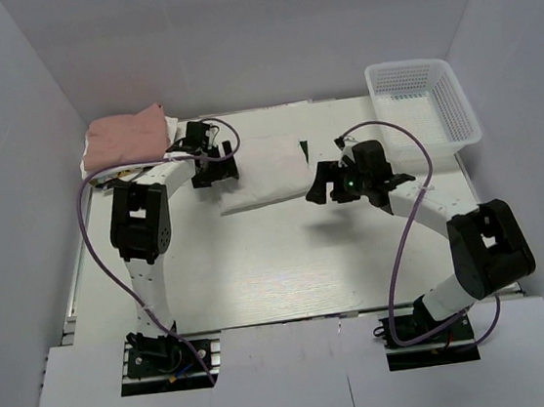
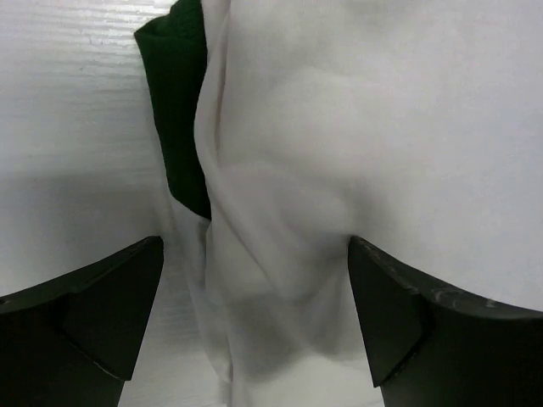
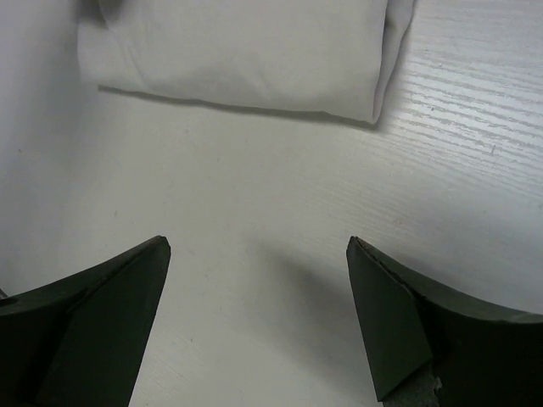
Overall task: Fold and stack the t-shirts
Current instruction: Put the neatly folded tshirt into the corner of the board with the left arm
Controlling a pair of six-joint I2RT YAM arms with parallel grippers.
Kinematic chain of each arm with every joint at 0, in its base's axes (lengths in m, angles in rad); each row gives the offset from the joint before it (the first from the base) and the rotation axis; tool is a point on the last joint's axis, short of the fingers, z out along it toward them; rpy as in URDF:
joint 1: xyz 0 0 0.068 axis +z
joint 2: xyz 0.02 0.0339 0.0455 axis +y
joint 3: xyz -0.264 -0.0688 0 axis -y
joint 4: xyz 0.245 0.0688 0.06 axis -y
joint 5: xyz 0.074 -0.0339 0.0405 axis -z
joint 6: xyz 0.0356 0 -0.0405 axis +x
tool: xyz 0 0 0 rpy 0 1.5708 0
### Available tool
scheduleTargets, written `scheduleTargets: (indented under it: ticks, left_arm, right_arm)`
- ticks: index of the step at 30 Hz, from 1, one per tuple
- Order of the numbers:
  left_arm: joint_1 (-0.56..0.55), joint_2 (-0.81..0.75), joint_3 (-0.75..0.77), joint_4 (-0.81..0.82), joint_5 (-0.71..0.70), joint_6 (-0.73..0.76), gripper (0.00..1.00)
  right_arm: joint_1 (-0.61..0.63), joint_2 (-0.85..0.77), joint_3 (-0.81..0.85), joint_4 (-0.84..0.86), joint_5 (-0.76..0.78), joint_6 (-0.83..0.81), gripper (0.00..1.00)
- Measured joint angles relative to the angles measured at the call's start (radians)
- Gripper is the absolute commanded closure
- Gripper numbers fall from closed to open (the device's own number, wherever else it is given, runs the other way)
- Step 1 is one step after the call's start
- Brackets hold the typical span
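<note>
1. At the far left corner of the table (image 1: 261, 283) lies a folded dusty pink t-shirt (image 1: 126, 134), with a white layer under it.
2. The left arm reaches forward with its elbow raised. The left gripper (image 1: 219, 165) is at the left edge of the cream-white t-shirt (image 1: 270, 169). Its fingers (image 2: 93, 314) stand wide apart, and the cloth lies between them, with a dark green part (image 2: 178, 110) just ahead.
3. This t-shirt lies folded on the far middle of the table, between both grippers.
4. The right arm bends out rightward from its base, then back left. The right gripper (image 1: 318, 190) is near the shirt's right edge, not touching it. Its fingers (image 3: 407, 322) are spread and hold nothing.
5. A white mesh basket (image 1: 422, 98) stands at the far right corner.
</note>
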Motion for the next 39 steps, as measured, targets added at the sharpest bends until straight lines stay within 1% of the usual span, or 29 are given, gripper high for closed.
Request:
scheduleTargets:
  ticks: [3, 4, 6, 7, 9, 10, 11, 13, 14, 19, 23, 27, 32, 36, 39]
  left_arm:
    - [0.000, 0.010, 0.003, 0.031, 0.048, 0.003, 0.07]
    - [0.000, 0.013, 0.003, 0.045, 0.063, 0.004, 0.14]
    - [-0.001, 0.014, -0.016, 0.100, 0.095, 0.005, 0.22]
    - [-0.001, 0.009, -0.039, 0.137, 0.109, 0.006, 0.35]
    - [0.000, -0.009, -0.096, 0.205, 0.127, 0.004, 0.47]
    - [0.000, -0.014, -0.112, 0.226, 0.134, 0.003, 0.61]
    - [-0.001, -0.014, -0.119, 0.237, 0.139, -0.002, 0.67]
    - [-0.002, -0.010, -0.119, 0.240, 0.151, 0.005, 0.83]
    - [-0.004, -0.009, -0.116, 0.238, 0.151, 0.011, 1.00]
    - [-0.014, 0.017, -0.046, 0.180, 0.089, 0.047, 1.00]
    - [-0.027, 0.034, 0.026, 0.103, -0.033, 0.111, 1.00]
    - [-0.027, 0.028, 0.066, 0.049, -0.168, 0.196, 1.00]
    - [-0.020, -0.029, 0.068, 0.035, -0.276, 0.336, 1.00]
    - [-0.008, -0.102, 0.084, 0.034, -0.322, 0.421, 1.00]
    - [0.006, -0.170, 0.086, 0.063, -0.356, 0.492, 1.00]
  right_arm:
    - [0.000, -0.035, -0.015, -0.008, 0.008, -0.002, 0.10]
    - [0.000, -0.046, -0.015, -0.007, 0.011, -0.004, 0.10]
    - [0.000, -0.065, -0.020, -0.004, 0.018, -0.008, 0.10]
    - [0.000, -0.075, -0.027, -0.003, 0.023, -0.008, 0.10]
    - [-0.001, -0.092, -0.044, 0.000, 0.034, -0.008, 0.10]
    - [-0.001, -0.100, -0.056, 0.002, 0.037, -0.008, 0.10]
    - [-0.001, -0.106, -0.068, 0.003, 0.040, -0.008, 0.10]
    - [-0.001, -0.119, -0.090, 0.003, 0.044, -0.007, 0.10]
    - [-0.001, -0.125, -0.099, 0.002, 0.047, -0.007, 0.10]
    - [-0.001, -0.171, -0.148, 0.002, 0.093, -0.007, 0.10]
    - [-0.001, -0.237, -0.199, 0.005, 0.156, -0.011, 0.10]
    - [-0.001, -0.317, -0.251, 0.003, 0.267, -0.036, 0.10]
    - [-0.001, -0.401, -0.295, 0.005, 0.403, -0.064, 0.10]
    - [-0.002, -0.453, -0.331, 0.024, 0.475, -0.087, 0.10]
    - [-0.002, -0.487, -0.364, 0.042, 0.517, -0.099, 0.10]
